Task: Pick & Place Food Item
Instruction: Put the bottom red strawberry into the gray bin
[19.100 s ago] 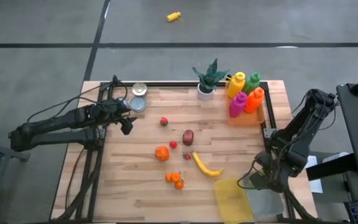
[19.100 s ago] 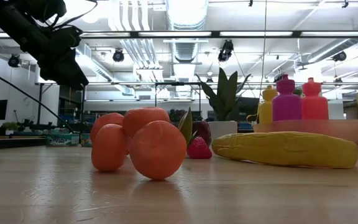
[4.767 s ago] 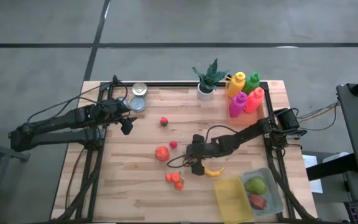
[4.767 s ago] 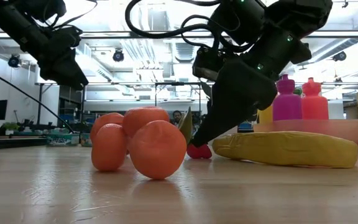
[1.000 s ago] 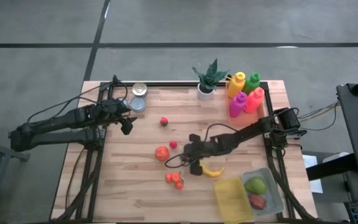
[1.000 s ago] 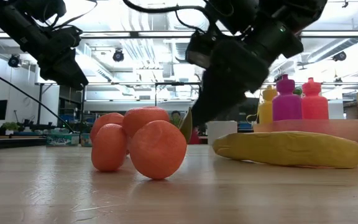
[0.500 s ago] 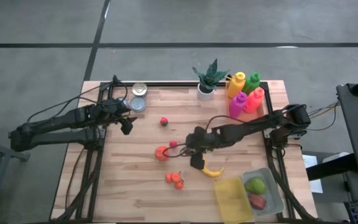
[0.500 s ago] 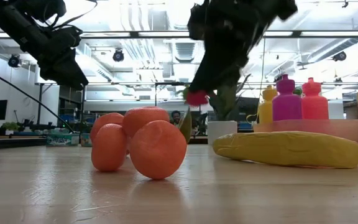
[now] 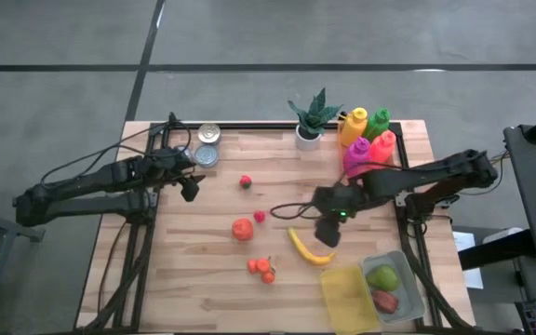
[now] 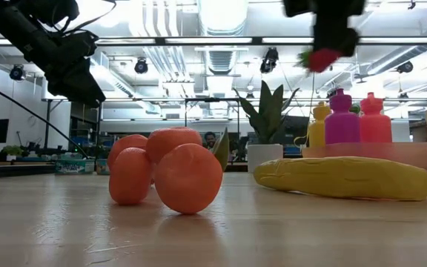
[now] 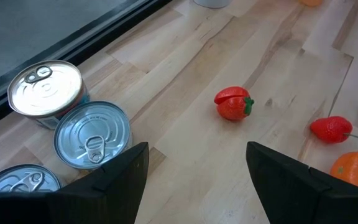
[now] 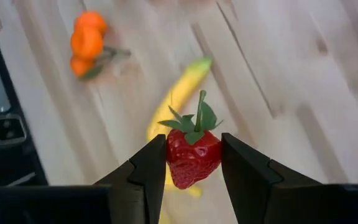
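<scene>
**A:** What do we find at the right gripper (image 12: 192,163)?

**B:** We see its two dark fingers (image 12: 149,167) pinching a red strawberry (image 12: 193,156) from either side, the green leaves pointing away from the wrist. The jaws are only as far apart as the berry is wide, and both press against it. In the low view the strawberry (image 10: 323,58) hangs high above the table (image 10: 273,237), touching nothing below.

**A:** And where is that over the table?

**B:** From above, we place the right gripper (image 9: 327,232) just beside the upper end of the yellow banana (image 9: 307,248), between it and the coloured bottles (image 9: 368,140). The clear container (image 9: 408,281) with a green and a red fruit inside sits at the near right corner, apart from the gripper.

**A:** What about the left gripper (image 11: 196,163)?

**B:** We find it waiting at the left edge of the table, near three tin cans (image 11: 92,135). Its fingers stand spread with nothing between them. Past them we see two more strawberries and the edge of an orange (image 11: 355,170) on the wood.

**A:** Anything else lying loose?

**B:** A cluster of small tangerines (image 9: 262,268) lies near the front, well apart from both grippers.
</scene>
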You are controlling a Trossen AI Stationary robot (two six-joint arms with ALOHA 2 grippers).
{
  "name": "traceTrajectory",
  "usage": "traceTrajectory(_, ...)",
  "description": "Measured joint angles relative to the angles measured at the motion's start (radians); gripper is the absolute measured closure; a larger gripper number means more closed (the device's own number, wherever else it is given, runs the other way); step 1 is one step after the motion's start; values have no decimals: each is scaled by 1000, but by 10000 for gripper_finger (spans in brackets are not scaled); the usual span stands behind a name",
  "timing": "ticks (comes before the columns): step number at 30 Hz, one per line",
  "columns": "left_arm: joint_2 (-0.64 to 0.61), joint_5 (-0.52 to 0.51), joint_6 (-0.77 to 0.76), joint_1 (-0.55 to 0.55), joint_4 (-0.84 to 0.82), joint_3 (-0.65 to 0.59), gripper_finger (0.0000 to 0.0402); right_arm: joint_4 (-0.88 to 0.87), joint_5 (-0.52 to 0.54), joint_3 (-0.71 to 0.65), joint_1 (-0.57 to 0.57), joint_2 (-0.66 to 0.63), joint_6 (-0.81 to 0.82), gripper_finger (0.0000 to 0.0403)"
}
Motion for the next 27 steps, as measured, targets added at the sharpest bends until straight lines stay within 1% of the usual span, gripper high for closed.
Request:
traceTrajectory(6,0,0,0,0,0,0,126,-125,-3,-68,117,-124,168,271)
traceTrajectory(9,0,0,0,0,0,0,126,-186,-12,-127,200,-178,298,271)
traceTrajectory(12,0,0,0,0,0,0,126,-183,-53,-196,297,-232,452,271)
traceTrajectory(19,0,0,0,0,0,0,126,-102,-45,-322,550,-293,824,271)
traceTrajectory(23,0,0,0,0,0,0,126,-53,11,-370,660,-282,973,271)
traceTrajectory(27,0,0,0,0,0,0,126,-11,89,-411,714,-265,1062,271)
